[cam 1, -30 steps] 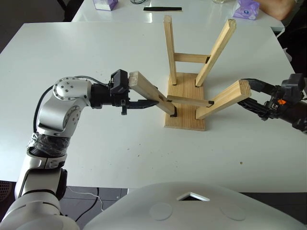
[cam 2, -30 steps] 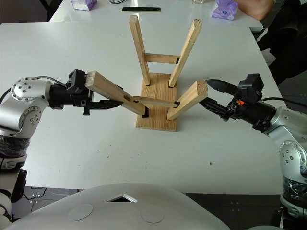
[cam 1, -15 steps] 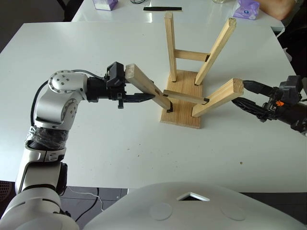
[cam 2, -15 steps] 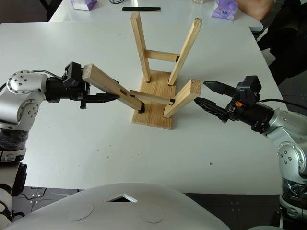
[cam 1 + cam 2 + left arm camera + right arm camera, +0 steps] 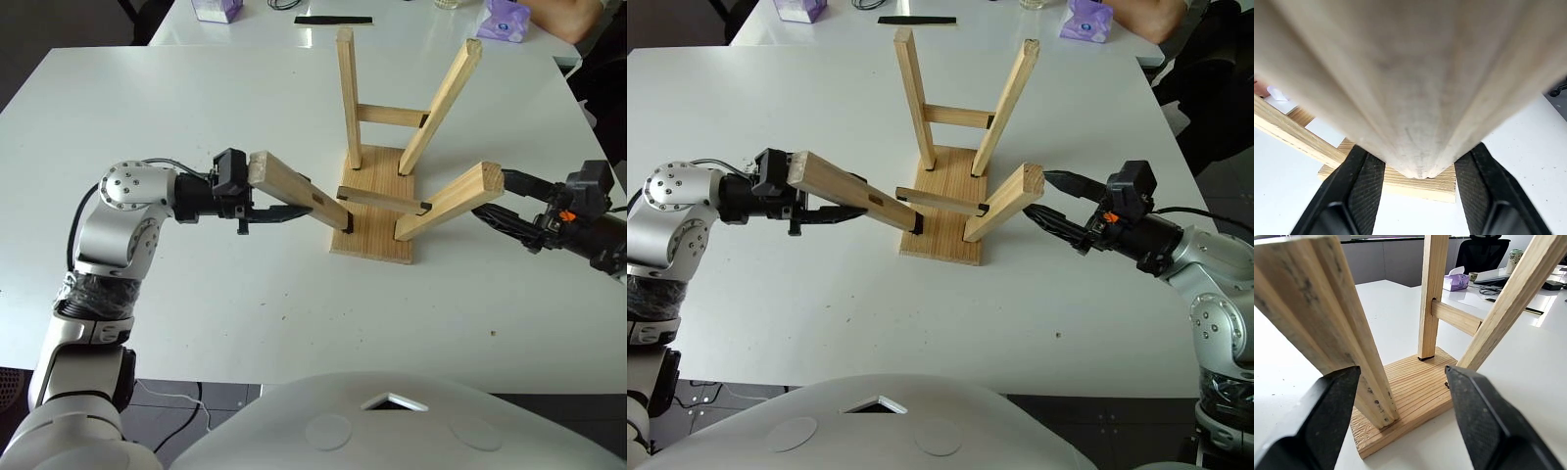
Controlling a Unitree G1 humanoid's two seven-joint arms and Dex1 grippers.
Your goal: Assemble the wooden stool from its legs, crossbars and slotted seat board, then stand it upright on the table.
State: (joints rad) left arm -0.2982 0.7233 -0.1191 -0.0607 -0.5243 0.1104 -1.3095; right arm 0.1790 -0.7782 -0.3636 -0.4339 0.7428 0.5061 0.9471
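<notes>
Leaning hard outward, the near pair of legs is where the action is. The seat board point(image 5: 377, 247) lies flat and upside down around the middle of the table point(image 5: 196, 108), a shade toward its right edge, with the legs pointing up. That makes sense to me: the slots face up, so each leg can be dropped in from above.

At the board's far edge, two far legs point(image 5: 347, 98) stand in their slots, splayed a little and tied together by the far crossbar point(image 5: 390, 116). That half looks done.

Now the near edge. The left gripper point(image 5: 284, 210) is clamped on the left near leg point(image 5: 294, 186). From the wrist camera its fingers point(image 5: 1364, 186) press the wood on both sides, well up from the foot. Holding it that high gives leverage to swing the foot, which sits at the board's near left corner.

The right gripper point(image 5: 498, 196) has its fingers point(image 5: 1332, 421) spread wide, one of them beside the top end of the right near leg point(image 5: 446, 201) rather than squeezing it, so it works more as a guide or a stop than a grip. The near crossbar point(image 5: 377, 199) is joined only to the right near leg, its left end free, low above the board.

My read is that the near pair isn't seated yet, since both legs tilt far out. I can't tell whether the crossbar's right end is fully home. The legs need drawing together and upright before any flip, and too much force could pop the bar out.
</notes>
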